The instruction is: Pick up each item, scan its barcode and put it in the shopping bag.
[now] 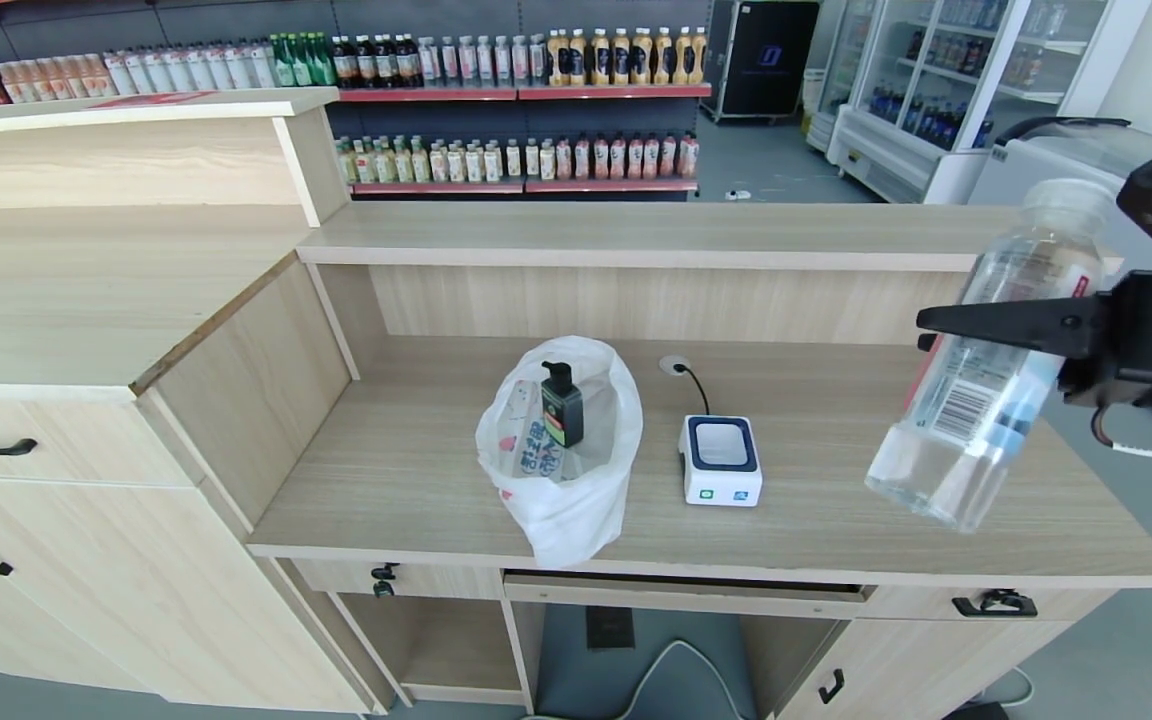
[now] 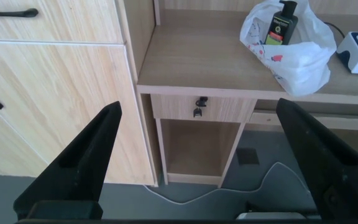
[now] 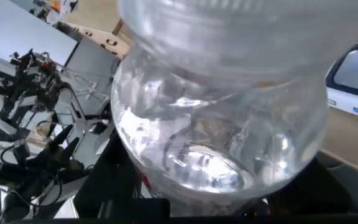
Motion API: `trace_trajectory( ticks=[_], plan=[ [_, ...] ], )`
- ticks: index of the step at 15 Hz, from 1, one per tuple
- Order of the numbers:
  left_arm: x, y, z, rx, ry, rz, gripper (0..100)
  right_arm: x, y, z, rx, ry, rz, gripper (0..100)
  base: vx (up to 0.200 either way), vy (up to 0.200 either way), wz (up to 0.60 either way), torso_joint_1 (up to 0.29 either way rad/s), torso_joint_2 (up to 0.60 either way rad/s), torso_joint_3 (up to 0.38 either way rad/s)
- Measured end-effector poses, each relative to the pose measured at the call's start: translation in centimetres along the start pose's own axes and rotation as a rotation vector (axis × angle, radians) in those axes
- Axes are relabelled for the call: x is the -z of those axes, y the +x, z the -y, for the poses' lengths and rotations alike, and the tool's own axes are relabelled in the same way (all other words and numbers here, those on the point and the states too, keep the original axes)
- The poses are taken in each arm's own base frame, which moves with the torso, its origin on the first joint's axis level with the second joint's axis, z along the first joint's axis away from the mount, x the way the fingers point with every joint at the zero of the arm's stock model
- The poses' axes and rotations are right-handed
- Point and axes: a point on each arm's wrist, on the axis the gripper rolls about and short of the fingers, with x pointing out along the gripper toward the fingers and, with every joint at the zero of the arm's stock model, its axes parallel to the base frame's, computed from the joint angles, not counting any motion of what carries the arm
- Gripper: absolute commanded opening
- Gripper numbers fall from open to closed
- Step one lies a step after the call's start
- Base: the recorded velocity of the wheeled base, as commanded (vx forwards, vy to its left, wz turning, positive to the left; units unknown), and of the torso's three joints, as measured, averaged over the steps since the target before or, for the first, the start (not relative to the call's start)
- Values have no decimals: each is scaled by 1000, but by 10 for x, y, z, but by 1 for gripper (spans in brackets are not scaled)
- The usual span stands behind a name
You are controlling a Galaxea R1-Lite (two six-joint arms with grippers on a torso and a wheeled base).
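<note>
The right gripper [image 1: 946,325] is clamped across the middle of a clear bottle [image 1: 976,400], one black finger lying over the front of its label and the other hidden behind it. The bottle hangs tilted in the air, cap up and back toward the wrist, base down and forward over the counter [image 1: 836,520] without touching it.

It looks like thin plastic filled with clear liquid, so I judge it fairly heavy for its wall. It is smooth, likely slippery, and apt to dent or pivot under a hard squeeze. The mid-body grip on the label band seems the sound place, since paper gives more friction than bare plastic and the weight sits close to the fingers. The ribbed cap seen from the right wrist [image 3: 216,124] would be a poor hold.

A white label wraps the body. Just below the finger is a barcode [image 1: 966,410], turned outward and downward. The other print, with a red patch near the finger, is too small to make out.

Below the gripper and to its left, well apart, the scanner [image 1: 721,458] sits on the counter, window up. Beyond it stands the open white bag [image 1: 561,500], a black pump bottle [image 1: 562,408] already inside.

The left gripper [image 2: 199,106] is held nearly level in front of the counter, fingers spread wide and empty.
</note>
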Motion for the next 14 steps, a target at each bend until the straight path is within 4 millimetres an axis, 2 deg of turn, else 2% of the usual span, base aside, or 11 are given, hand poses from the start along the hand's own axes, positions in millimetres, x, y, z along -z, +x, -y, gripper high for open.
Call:
trace_trajectory(
  ticks=[2, 5, 8, 14],
  plan=[
    [0, 0, 0, 0, 0, 0, 100, 6, -3, -29, -88, -22, -37, 0, 0, 0, 0, 0, 0, 0],
    [0, 0, 0, 0, 0, 0, 100, 7, -5, -53, -169, -53, -60, 0, 0, 0, 0, 0, 0, 0],
    [0, 0, 0, 0, 0, 0, 100, 10, -3, -65, -213, -48, -103, 0, 0, 0, 0, 0, 0, 0],
    [0, 0, 0, 0, 0, 0, 100, 9, 2, -75, -274, -63, -127, 0, 0, 0, 0, 0, 0, 0]
  ],
)
